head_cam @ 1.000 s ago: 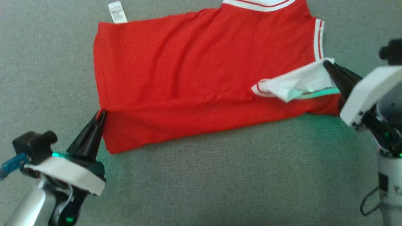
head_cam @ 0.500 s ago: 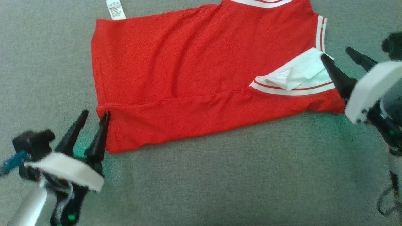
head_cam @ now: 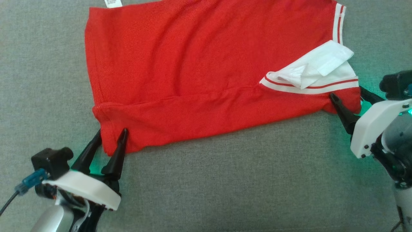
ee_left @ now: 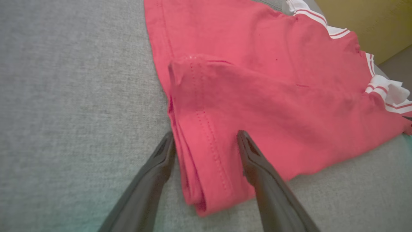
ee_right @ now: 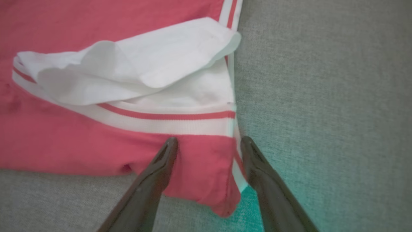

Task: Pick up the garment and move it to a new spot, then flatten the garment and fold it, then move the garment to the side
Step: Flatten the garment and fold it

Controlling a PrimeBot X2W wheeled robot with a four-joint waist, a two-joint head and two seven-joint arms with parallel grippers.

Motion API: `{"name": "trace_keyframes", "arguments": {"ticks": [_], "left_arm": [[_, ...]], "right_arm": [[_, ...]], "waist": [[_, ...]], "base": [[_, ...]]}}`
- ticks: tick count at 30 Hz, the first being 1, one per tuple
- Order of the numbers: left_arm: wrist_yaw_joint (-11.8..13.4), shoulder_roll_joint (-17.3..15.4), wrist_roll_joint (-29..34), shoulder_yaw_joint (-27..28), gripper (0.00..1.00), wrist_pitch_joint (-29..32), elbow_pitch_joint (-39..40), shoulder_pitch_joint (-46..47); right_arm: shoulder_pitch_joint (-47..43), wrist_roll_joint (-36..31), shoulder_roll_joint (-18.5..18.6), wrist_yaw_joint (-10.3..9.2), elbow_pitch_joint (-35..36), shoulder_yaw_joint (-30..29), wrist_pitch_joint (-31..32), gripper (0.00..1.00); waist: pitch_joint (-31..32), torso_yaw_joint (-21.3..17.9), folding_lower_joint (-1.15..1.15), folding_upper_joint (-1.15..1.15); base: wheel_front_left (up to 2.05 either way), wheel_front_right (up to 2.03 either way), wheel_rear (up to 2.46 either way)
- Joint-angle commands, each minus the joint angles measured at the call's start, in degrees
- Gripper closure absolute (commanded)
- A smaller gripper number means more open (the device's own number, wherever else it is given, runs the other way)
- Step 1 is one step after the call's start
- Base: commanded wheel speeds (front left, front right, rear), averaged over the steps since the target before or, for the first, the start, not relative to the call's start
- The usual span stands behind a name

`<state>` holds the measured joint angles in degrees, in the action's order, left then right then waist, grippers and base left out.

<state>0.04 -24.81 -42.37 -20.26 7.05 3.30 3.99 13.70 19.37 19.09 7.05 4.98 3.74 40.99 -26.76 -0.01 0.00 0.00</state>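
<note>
Grey fabric surface (head_cam: 225, 193) (woven), red garment (head_cam: 193, 80) flat upon it

Nothing to read out here: just a white tag (head_cam: 113, 3) at the top edge of the red garment (head_cam: 193, 64), upper left of the frame, too cropped to make out any print.

Red polo shirt (head_cam: 193, 74): upper part cut off by head view's top edge. White label (head_cam: 113, 3): just bottom strip in frame, print unreadable. Right claw (head_cam: 346, 92): outer finger's tip hidden behind shirt corner. Left wrist view: shirt's lower layers hidden under folded hem.
</note>
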Motion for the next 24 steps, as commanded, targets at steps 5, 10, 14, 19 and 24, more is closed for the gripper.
{"name": "trace_keyframes", "arguments": {"ticks": [5, 10, 14, 19, 24], "left_arm": [[0.42, -0.61, 0.18, 0.57, 0.00, 1.31, -1.41, 1.10], [-0.05, -0.23, -0.06, -0.45, 0.00, 1.73, -2.17, 0.99], [-0.50, 0.36, -0.33, -1.67, 0.00, 2.25, -2.17, 0.60], [-0.98, 0.49, -0.68, -2.83, 0.05, 3.00, -2.89, -0.21], [-1.99, -0.06, -1.25, -3.02, 1.00, 3.32, -3.99, -0.02]], "right_arm": [[1.51, -0.57, 0.76, 0.44, 0.45, 1.36, -0.34, 0.00], [1.34, -0.47, 0.78, 0.44, -0.23, 1.19, -0.11, 0.00], [0.68, -0.07, 0.93, 0.44, -0.46, 1.73, 0.34, 0.00], [-0.35, 0.90, 1.31, 0.44, -0.41, 2.41, 1.19, 0.00], [-0.83, 2.66, 1.08, 0.44, -1.08, 2.24, 2.04, 1.00]], "waist": [[0.00, 0.20, 0.00, 0.00], [0.43, 0.12, 0.00, 0.00], [0.70, -0.12, 0.00, 0.00], [1.23, -0.45, 0.00, 0.00], [2.13, -0.49, 0.00, 0.00]], "base": [[0.00, 0.00, 0.00], [0.00, 0.00, 0.00], [0.00, 0.00, 0.00], [0.00, 0.00, 0.00], [0.00, 0.00, 0.00]]}}
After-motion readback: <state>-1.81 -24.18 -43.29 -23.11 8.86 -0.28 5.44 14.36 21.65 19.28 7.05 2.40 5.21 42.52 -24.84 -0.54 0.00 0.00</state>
